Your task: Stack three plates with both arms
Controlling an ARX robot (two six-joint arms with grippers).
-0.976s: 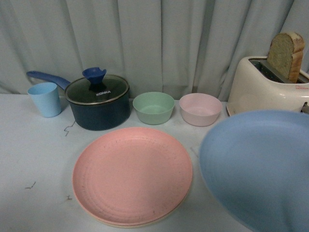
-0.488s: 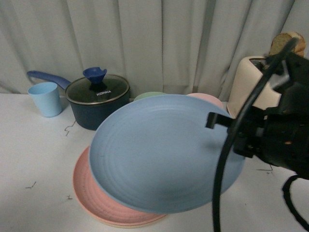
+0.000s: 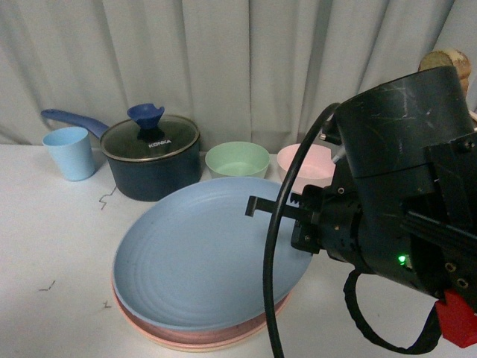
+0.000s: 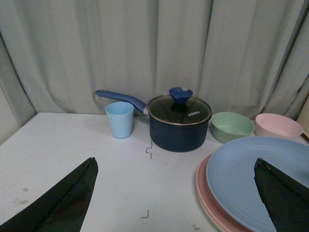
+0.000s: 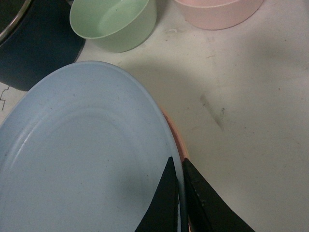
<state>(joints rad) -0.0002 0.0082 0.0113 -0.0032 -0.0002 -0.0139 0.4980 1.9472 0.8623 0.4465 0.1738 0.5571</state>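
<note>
Gripping the light blue plate (image 3: pixel 197 257) by its right-hand rim, the right tool (image 5: pixel 179 198) has its two black fingers (image 5: pixel 164 203) clenched on the thin edge, one above and one below, as the right wrist view shows. That plate lies on top of the pink plate (image 3: pixel 246 328), whose rim shows beneath it along the near and right sides; a paler rim just under the pink one is the cream-beige plate (image 3: pixel 190 347). The stack sits near the front edge of the bench (image 3: pixel 52 246), about midway between its left and right edges. The blue plate looks slightly tilted, its right side a little higher where the tool holds it.

The bulky black right arm (image 3: pixel 402 186) fills the right of the front view, with a green light (image 3: pixel 402 259), a red part (image 3: pixel 456 319) and a black cable (image 3: pixel 277 253) looping across the plate.

The left tool (image 4: pixel 178 193) is released, its two dark fingers (image 4: pixel 63 200) spread wide and grasping nothing, above the bench to the left of the stack.

Along the back edge stand a light blue cup (image 3: pixel 69 153), a dark blue saucepan (image 3: pixel 153 164) with a glass lid, a green bowl (image 3: pixel 237 165) and a pink bowl (image 3: pixel 309 165), all apart from the plates. A slice of bread (image 3: pixel 447 58) peeks out behind the arm at the back right corner.
</note>
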